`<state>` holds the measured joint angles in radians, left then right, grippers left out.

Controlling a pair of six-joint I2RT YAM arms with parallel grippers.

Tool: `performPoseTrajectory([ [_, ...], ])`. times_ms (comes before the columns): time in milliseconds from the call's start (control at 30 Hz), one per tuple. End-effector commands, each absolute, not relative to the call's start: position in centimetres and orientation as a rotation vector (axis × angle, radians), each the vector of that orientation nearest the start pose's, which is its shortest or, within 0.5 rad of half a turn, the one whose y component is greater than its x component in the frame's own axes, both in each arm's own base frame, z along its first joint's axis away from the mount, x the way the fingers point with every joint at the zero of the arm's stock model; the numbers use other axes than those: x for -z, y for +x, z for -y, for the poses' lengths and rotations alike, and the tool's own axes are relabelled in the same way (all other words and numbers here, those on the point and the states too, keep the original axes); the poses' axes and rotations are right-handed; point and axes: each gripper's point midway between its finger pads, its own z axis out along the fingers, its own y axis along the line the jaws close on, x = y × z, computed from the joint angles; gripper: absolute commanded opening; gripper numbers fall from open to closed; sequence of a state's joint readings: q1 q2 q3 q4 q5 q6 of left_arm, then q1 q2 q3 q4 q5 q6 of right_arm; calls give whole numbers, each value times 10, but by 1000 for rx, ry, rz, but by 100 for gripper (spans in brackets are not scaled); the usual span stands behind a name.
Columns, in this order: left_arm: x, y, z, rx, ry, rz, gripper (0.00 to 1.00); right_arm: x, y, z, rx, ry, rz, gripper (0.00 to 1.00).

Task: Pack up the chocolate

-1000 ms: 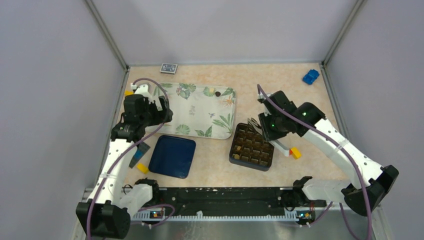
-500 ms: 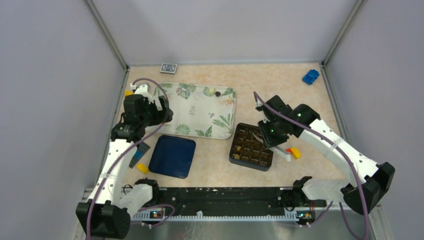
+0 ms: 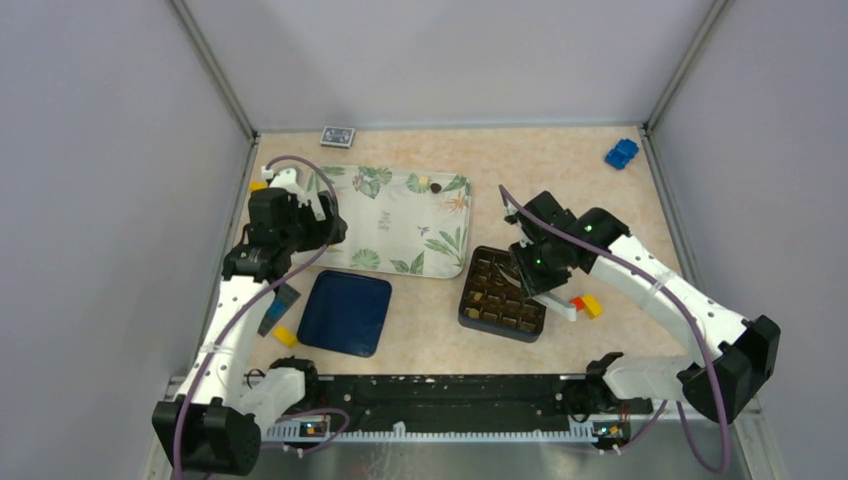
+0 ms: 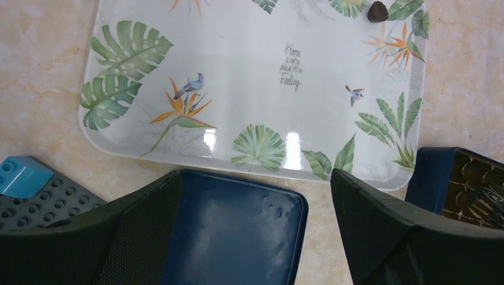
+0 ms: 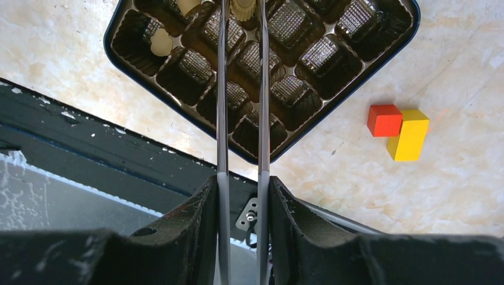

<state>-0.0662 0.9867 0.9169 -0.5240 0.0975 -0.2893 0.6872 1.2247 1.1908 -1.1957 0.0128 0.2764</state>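
**Right claw.** The right claw [image 5: 242, 185] is closed narrow on a pair of thin tongs [image 5: 221, 119]. A tan chocolate piece [image 5: 242, 6] appears to sit between the tong tips, at the upper edge of the right wrist view, so the grip cannot be confirmed.

**Controlling relation.** The tongs lie along the diagonal of the box [image 5: 126, 40]. They enter over the corner nearest the blocks [image 5: 399, 132] and point toward the box's far-left part. The tips are above the box interior, so the held piece is judged to go straight down into a cell, with no sideways travel. A few cells already hold tan pieces [image 5: 288, 21]. The cell under the tips is cut off by the picture edge.

**Left claw.** The left claw [image 4: 255, 178] is spread wide and empty. It hangs over the near edge of the tray [image 4: 249, 71].

**Remaining piece.** One dark piece [image 4: 377, 11] lies at the far-right corner of the tray, far and left of the box. Neither arm is clearly nearer to it. Only the right arm carries tongs, so it is judged the better fit.
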Motion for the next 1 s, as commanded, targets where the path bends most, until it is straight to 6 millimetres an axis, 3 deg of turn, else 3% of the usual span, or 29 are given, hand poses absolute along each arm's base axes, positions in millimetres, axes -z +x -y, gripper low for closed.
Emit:
performPoseTrajectory([
  [0,-230,313,52,337,-176,-2094,99,-173,175,-157,-237,-592,-2711,32],
  [367,-228,314,54,350,-172,-2098,99,-193,184,-155,-204,-579,-2666,33],
  [467,-227,315,54,350,-167,-2100,99,-211,194,-158,-207,-562,-2605,31],
  [600,-225,316,54,346,-165,-2099,99,-238,225,-176,-240,-511,-2476,28],
  [667,-222,317,54,345,-166,-2100,99,-241,244,-191,-264,-483,-2436,28],
  [833,-219,317,52,332,-173,-2103,99,-231,289,-228,-296,-468,-2376,29],
  [967,-216,320,50,314,-166,-2107,99,-205,331,-258,-264,-460,-2361,29],
])
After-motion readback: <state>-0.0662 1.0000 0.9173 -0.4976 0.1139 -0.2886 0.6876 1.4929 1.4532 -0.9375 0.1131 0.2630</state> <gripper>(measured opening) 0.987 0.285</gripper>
